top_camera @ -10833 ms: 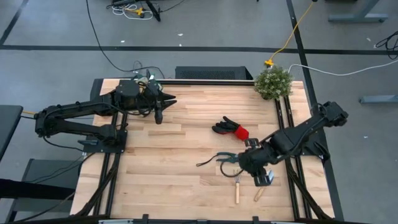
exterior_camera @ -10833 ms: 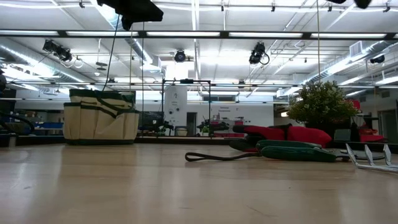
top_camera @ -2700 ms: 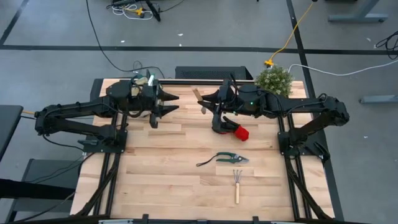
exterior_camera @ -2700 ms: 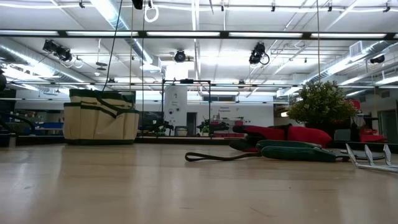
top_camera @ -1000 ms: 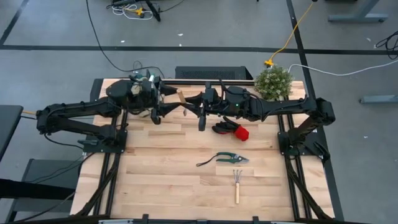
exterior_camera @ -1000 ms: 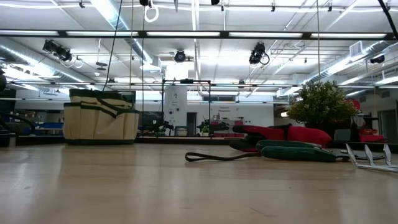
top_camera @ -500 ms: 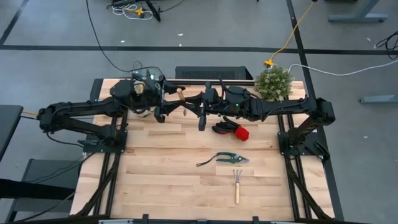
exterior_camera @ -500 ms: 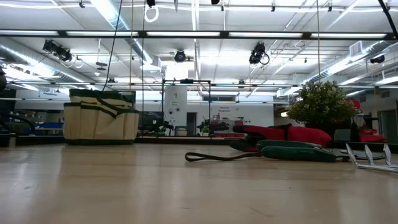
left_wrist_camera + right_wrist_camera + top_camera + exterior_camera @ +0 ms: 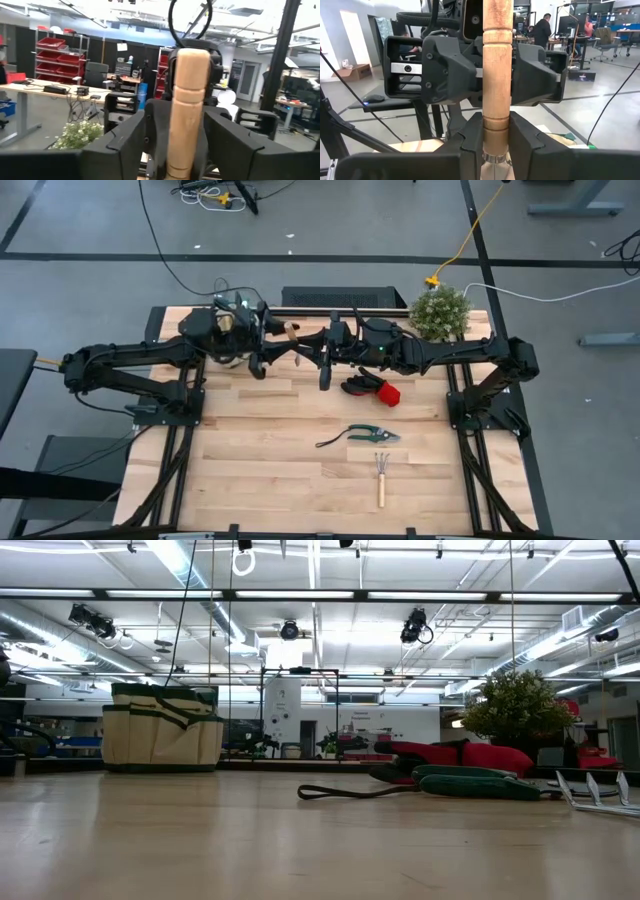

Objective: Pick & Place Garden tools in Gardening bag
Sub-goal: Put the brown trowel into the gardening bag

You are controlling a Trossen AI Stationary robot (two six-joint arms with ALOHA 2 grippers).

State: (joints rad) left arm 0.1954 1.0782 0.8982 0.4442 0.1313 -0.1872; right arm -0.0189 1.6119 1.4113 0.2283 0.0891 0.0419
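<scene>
Both pincers now meet on one wooden-handled tool point(image 9: 497, 75): the right pincer point(image 9: 496, 145) clamps it while the left pincer point(image 9: 175, 135), moved in, brackets it wide for handover.

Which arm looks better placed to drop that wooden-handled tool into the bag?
Left, probably. The bag seems to sit in the left arm's corner, and that arm reaches the tool's wooden handle. The right arm, whose fingers grip the handle, is stretched far across the table.
</scene>
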